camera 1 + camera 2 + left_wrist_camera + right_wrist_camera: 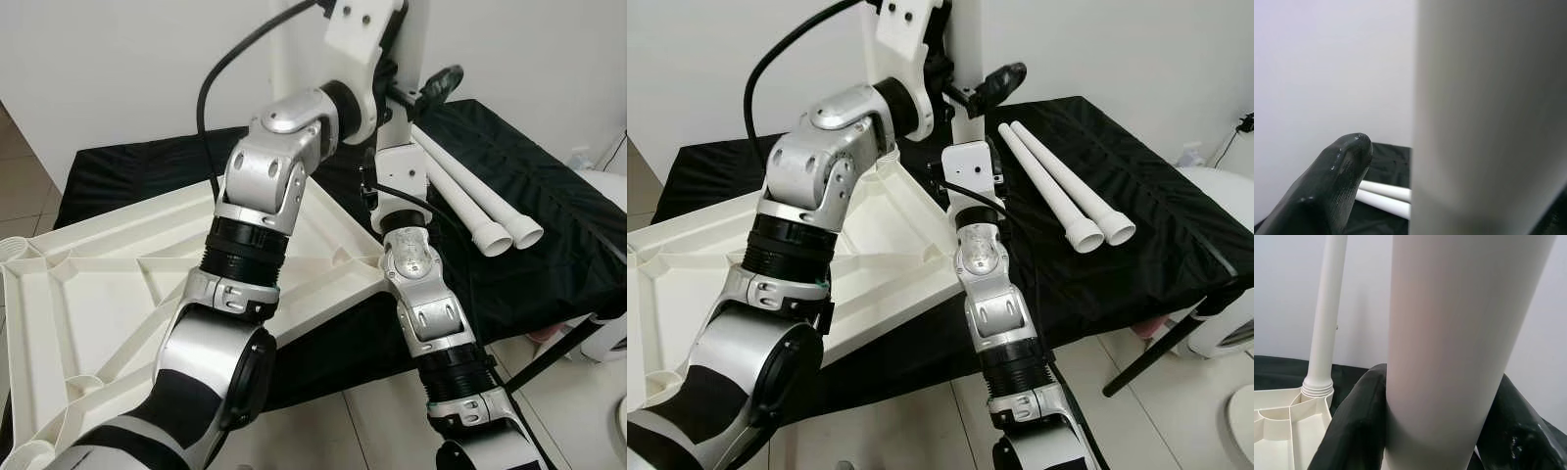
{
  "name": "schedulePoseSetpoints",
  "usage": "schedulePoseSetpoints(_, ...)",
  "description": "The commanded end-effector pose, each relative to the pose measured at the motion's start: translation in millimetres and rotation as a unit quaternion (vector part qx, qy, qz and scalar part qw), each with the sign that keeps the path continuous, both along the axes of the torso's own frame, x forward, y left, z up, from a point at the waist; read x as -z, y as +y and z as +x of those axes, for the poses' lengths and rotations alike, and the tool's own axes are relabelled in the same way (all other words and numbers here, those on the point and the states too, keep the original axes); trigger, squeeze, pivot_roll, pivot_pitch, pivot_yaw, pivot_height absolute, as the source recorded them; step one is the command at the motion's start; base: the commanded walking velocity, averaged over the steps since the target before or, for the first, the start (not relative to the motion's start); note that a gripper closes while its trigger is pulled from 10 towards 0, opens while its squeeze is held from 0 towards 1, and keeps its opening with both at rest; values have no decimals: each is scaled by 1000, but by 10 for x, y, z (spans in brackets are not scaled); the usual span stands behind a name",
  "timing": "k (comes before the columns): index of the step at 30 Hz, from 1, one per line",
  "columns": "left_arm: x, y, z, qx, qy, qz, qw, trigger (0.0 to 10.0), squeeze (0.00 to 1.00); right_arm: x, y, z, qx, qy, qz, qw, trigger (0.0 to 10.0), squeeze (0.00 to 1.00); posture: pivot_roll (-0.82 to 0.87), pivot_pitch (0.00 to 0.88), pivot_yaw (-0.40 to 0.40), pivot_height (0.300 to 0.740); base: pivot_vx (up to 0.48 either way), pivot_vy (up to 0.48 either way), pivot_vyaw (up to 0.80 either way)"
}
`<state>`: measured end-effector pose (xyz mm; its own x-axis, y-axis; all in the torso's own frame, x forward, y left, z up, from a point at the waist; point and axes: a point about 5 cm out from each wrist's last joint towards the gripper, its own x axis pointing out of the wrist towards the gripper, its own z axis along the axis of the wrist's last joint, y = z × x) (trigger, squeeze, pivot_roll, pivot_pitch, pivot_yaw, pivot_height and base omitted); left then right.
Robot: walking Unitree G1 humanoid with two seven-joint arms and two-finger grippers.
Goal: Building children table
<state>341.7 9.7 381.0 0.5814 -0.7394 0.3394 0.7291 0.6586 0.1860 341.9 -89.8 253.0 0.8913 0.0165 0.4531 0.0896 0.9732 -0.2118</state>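
Right gripper (1432,431) clamps one smooth white cylindrical leg (1459,333), held upright at the ribbed tabletop's (88,284) corner. Left gripper's (1400,196) grip cannot be judged. Two loose legs (1058,196) lie on black cloth (1156,176)

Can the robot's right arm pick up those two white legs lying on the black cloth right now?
Probably not yet: the right tool is shut on an upright leg. The two loose legs lie close beside it, uncovered.
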Motion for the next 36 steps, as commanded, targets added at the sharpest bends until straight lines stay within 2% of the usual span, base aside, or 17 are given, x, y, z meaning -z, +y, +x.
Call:
schedulePoseSetpoints(1, -60, 79, 41, -73, 10, -35, 997, 10000, 0, -5, -10, 2, 4, -4, 4, 1000, 10000, 0, -76, 34, 23, 740, 0, 0, 0)
schedulePoseSetpoints(7, -114, 154, 39, -70, 15, -49, 996, 10000, 0, -11, -53, 2, 14, -7, 13, 1000, 10000, 0, -76, 37, 26, 740, 0, 0, 0)
schedulePoseSetpoints(13, -100, 174, 7, -41, 26, -57, 997, 10000, 0, -34, -110, -3, 25, -13, 32, 999, 10000, 0, -75, 40, 27, 740, 0, 0, 0)
schedulePoseSetpoints(17, -10, 166, 0, -24, 31, -41, 998, 10000, 0, -88, -155, -19, 28, -30, 48, 998, 10000, 0, -77, 45, 31, 740, 0, 0, 0)
schedulePoseSetpoints(23, 2, 166, -28, -9, 32, -40, 999, 10000, 0, -81, -187, -14, 34, -28, 49, 998, 10000, 0, -77, 49, 32, 740, 0, 0, 0)
schedulePoseSetpoints(36, 106, 103, -168, 34, 23, -10, 999, 10000, 0, -131, -276, -11, 57, -39, 62, 996, 10000, 0, -76, 56, 34, 740, 0, 0, 0)
